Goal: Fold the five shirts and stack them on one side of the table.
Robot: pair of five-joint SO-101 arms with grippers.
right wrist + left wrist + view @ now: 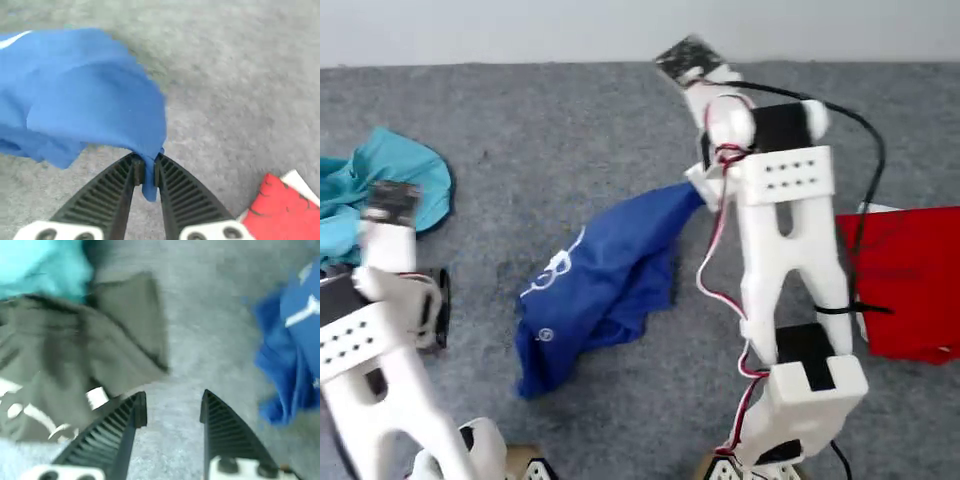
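Blue shirt [605, 275] lies bunched mid-table, one edge pinched in the right gripper [148, 169]; best drawn out slowly to flatten, while the left gripper [172, 401], part open, takes another corner.

Left claw [173, 400] parted above grey table [210, 315], dark shirt [75, 355] beside it, teal shirt [40, 265] beyond, blue shirt [295, 350] apart

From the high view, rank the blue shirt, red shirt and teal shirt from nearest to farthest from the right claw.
1. blue shirt: in the middle, pinched in the right claw.
2. red shirt: on the right side, apart from the claw.
3. teal shirt: far left side.
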